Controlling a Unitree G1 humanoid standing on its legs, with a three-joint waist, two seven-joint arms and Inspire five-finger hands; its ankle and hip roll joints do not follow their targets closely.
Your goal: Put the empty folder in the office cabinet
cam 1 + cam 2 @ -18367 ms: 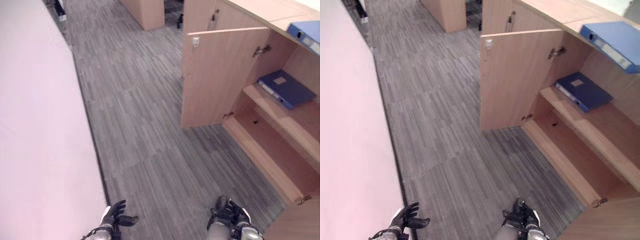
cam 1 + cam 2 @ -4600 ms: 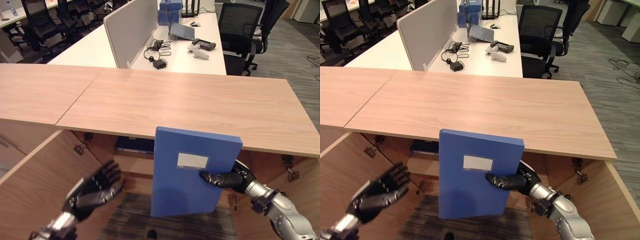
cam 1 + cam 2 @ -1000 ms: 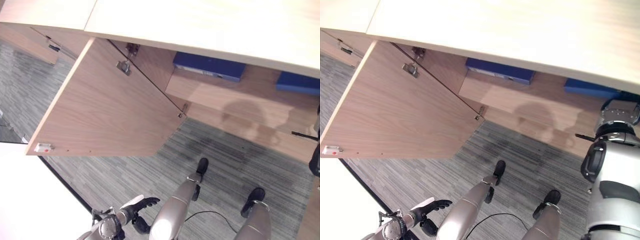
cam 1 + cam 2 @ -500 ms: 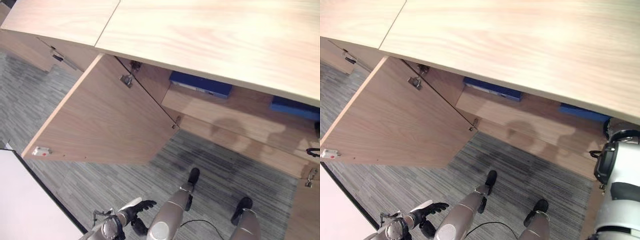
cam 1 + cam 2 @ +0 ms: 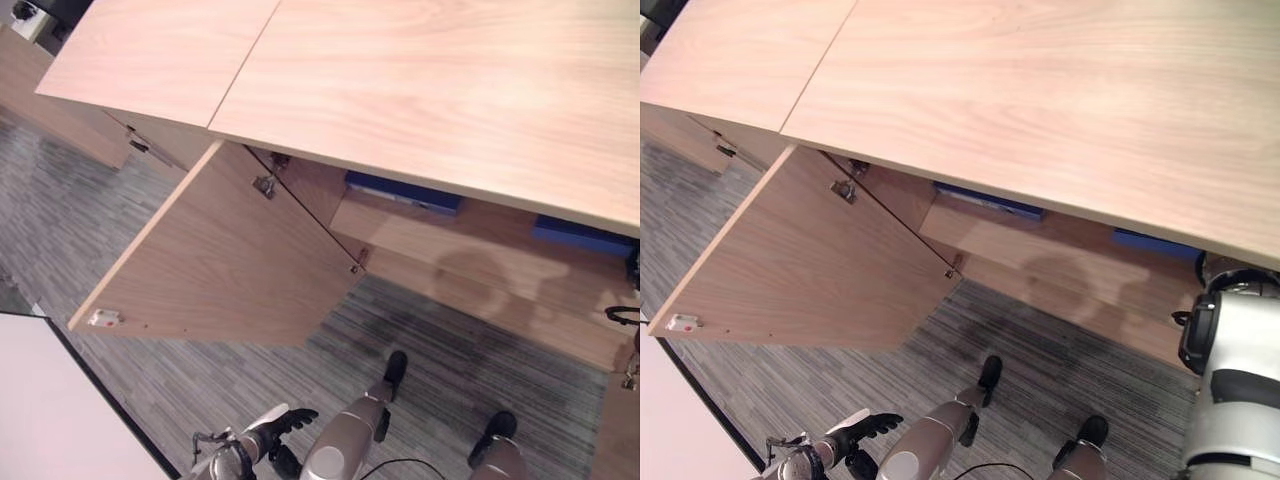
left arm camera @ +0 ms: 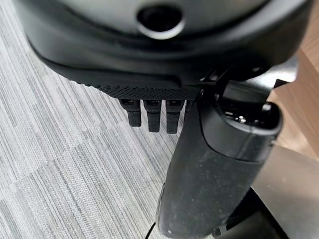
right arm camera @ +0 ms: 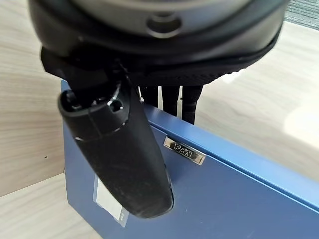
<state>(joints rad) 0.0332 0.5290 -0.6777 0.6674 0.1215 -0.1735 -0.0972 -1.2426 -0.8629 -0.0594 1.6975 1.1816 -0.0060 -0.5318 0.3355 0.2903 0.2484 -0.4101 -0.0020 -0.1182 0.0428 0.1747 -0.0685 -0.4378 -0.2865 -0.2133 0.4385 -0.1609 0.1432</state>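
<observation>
the left hand is a matte black moulded shell with a round recessed hole near the wrist and a finely dotted strip along its front edge. short ribbed black fingers sit in a row beside a fat smooth black thumb with small screws at its base. a white cover on the back of the hand shows from above, just ahead of the slim silver-grey left arm. the right hand has the same black shell and hole, a rounded black right thumb, and behind it a bulky silver-grey right arm with black joints.

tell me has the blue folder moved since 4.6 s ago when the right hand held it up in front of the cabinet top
Yes. The blue folder now lies flat on the cabinet shelf, under the cabinet top, with the right hand over it.
</observation>
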